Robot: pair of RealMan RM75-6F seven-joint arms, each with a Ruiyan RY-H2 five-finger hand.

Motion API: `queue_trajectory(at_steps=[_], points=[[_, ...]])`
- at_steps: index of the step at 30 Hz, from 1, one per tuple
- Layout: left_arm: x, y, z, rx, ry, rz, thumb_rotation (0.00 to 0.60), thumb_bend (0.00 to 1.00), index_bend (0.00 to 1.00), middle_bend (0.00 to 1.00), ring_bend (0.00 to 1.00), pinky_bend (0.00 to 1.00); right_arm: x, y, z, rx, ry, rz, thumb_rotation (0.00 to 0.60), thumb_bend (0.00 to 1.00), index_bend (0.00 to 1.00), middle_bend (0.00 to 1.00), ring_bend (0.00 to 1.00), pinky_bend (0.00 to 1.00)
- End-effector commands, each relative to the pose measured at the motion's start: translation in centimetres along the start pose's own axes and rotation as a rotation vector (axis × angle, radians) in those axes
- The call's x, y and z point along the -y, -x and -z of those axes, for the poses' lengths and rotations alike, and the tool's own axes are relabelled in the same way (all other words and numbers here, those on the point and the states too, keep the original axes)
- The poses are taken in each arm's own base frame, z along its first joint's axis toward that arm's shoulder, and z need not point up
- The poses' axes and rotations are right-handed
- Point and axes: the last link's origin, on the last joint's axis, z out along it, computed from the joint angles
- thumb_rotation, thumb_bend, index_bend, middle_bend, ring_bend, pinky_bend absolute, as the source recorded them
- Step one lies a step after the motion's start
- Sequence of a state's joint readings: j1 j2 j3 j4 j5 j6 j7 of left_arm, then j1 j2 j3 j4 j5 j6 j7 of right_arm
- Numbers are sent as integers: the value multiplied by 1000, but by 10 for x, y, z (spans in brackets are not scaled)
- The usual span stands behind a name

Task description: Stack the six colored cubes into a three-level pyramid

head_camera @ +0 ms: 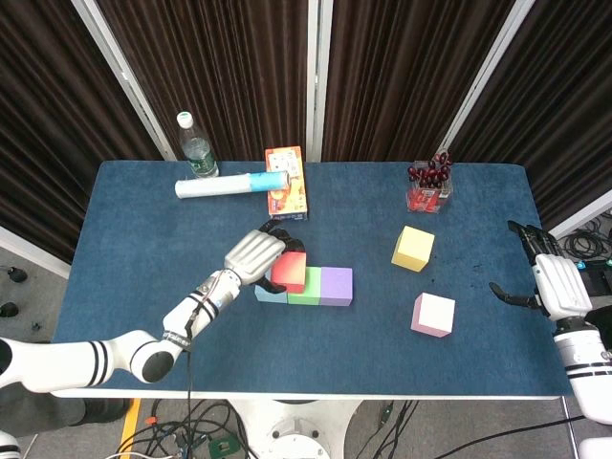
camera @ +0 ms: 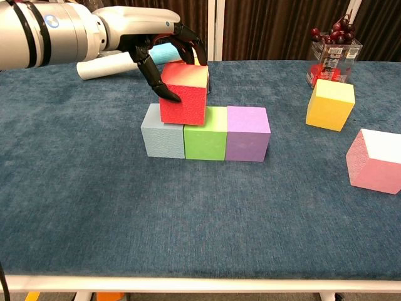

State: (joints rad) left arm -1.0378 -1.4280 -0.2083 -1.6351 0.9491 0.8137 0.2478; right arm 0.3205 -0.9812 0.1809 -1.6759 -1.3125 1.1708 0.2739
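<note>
A row of three cubes stands mid-table: grey-blue (camera: 163,132), green (camera: 205,134) and purple (camera: 247,133). A red cube (camera: 184,94) sits level on top, over the seam between the grey-blue and green cubes. My left hand (camera: 164,44) holds it from behind and from the left, with a dark fingertip (camera: 170,95) against its front face. In the head view the left hand (head_camera: 253,253) covers part of the red cube (head_camera: 290,272). A yellow cube (head_camera: 413,249) and a pink cube (head_camera: 433,315) lie apart to the right. My right hand (head_camera: 547,283) hangs open off the table's right edge.
At the back stand a water bottle (head_camera: 196,146), a lying white roll (head_camera: 229,185), an orange box (head_camera: 286,182) and a clear container of red items (head_camera: 428,186). The blue table (head_camera: 143,277) ends close to the right hand.
</note>
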Motion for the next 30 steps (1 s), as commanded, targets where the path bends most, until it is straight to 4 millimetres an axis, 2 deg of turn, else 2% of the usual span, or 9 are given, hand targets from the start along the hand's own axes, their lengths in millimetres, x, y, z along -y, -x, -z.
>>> queue_trajectory(at_steps=[1,22,30], points=[[-4,0,-1,-4,-1,-4,600,190,288,426,186,66,-1,0,0,-1,1,0,600,158,0,106,0,0],[-6,7,1,15,-20,-22,600,189,284,413,186,66,-3,-1,2,-1,3,-4,600,158,0,107,0,0],[-7,8,1,16,-20,-21,600,187,237,346,185,66,-4,0,0,3,5,-9,600,159,0,107,0,0]])
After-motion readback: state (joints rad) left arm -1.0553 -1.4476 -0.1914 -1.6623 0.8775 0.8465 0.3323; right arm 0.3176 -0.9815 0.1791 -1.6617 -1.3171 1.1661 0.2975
